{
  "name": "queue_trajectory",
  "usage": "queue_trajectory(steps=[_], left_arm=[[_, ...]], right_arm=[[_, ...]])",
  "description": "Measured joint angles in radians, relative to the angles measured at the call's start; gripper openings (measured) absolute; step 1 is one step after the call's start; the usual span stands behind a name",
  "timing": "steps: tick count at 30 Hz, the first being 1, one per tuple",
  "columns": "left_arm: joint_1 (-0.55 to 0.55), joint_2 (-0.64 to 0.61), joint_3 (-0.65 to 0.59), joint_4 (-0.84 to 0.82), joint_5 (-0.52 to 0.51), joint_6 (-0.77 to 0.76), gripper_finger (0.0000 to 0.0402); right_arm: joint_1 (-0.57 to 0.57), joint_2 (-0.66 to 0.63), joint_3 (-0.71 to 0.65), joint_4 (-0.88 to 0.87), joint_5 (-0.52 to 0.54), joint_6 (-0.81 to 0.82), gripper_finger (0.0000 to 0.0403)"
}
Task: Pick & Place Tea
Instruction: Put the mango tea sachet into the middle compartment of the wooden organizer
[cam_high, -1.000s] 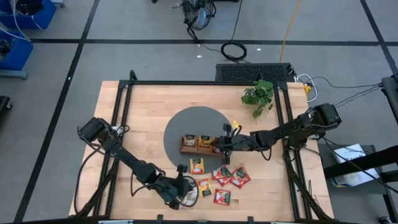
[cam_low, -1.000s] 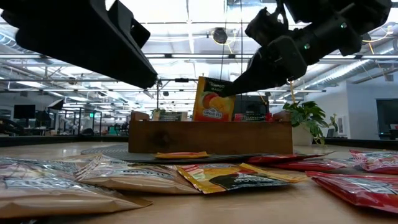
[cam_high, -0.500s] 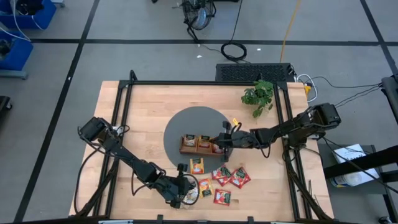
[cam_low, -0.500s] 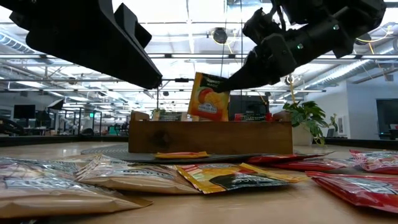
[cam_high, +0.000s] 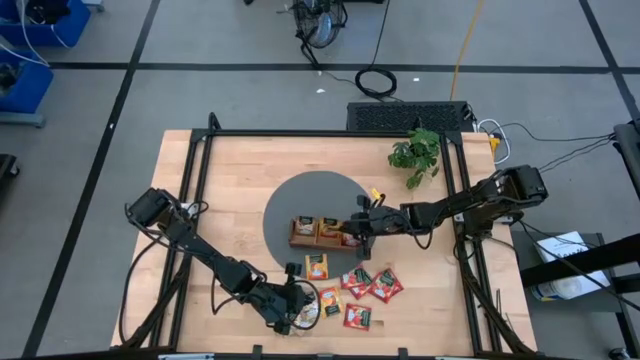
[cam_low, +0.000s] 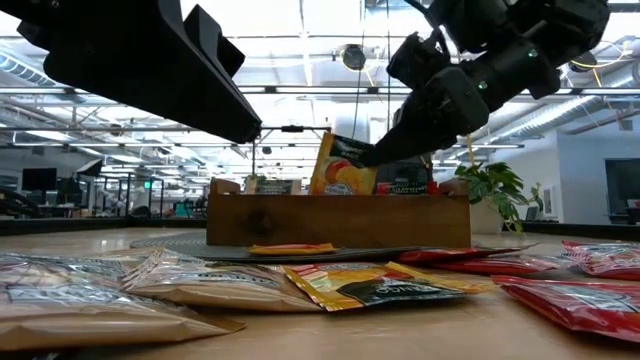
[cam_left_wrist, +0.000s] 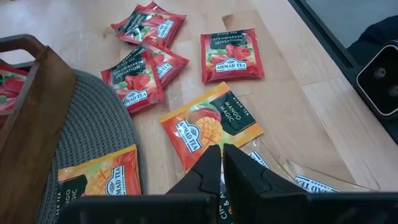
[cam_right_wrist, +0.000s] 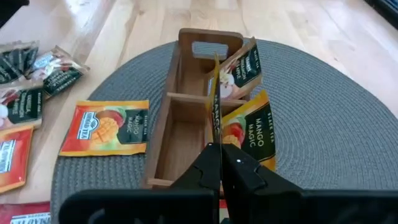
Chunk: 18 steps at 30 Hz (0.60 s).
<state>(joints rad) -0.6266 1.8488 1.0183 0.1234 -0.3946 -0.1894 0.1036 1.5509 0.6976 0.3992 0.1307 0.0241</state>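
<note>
Pale wooden tabletop carried a round grey woven mat, and on the mat stood a long brown three-compartment wooden tray. Above the tray's middle compartment, an orange-yellow mango tea sachet hung edge-on, its lower part dipping below the tray's top rim in the low view. The right gripper pinched that sachet by its near edge, fingers pressed together on it. Another mango sachet leaned against the tray's back side, and a pale sachet stood in the left compartment.

In front of the tray, one more orange-yellow sachet lay flat at the mat's rim. Nearer the table's front edge, several red strawberry sachets lay scattered on the bare wood, with a further mango sachet among them.

The left gripper hovered low over that near cluster, its fingers nearly pressed together with only a thin gap, holding nothing visible. A small green potted plant stood at the table's far right.
</note>
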Motion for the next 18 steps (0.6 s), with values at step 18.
queue_trajectory(steps=[18], left_arm=[[0.024, 0.000, 0.000, -0.031, -0.017, -0.003, 0.0026]], right_arm=[[-0.083, 0.010, 0.192, -0.374, -0.151, 0.021, 0.0000]])
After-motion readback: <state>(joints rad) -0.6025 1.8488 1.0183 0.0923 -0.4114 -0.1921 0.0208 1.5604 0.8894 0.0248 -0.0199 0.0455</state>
